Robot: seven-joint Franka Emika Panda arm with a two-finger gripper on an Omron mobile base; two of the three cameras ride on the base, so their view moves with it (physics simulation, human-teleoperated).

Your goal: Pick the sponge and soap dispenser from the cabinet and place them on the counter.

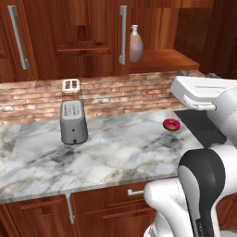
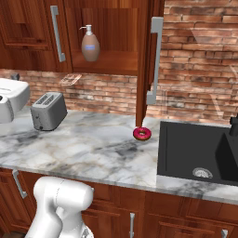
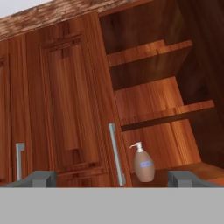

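Observation:
The tan-brown soap dispenser (image 1: 135,44) (image 2: 90,45) (image 3: 143,164) stands upright on the bottom board of the open cabinet (image 1: 74,32) (image 3: 148,100), just right of a closed door's grey bar handle. My gripper (image 3: 111,179) (image 1: 197,74) is open, held below and in front of the cabinet and aimed up at it, apart from the bottle, with nothing between its fingertips (image 3: 40,178). The sponge is out of view. The marble counter (image 1: 115,148) (image 2: 93,144) lies beneath.
A grey toaster (image 1: 73,121) (image 2: 48,110) stands at the counter's back left. A red doughnut (image 1: 171,124) (image 2: 142,134) lies near the black sink (image 2: 200,153). The cabinet's opened door (image 2: 148,60) juts out above the doughnut. Brick wall behind.

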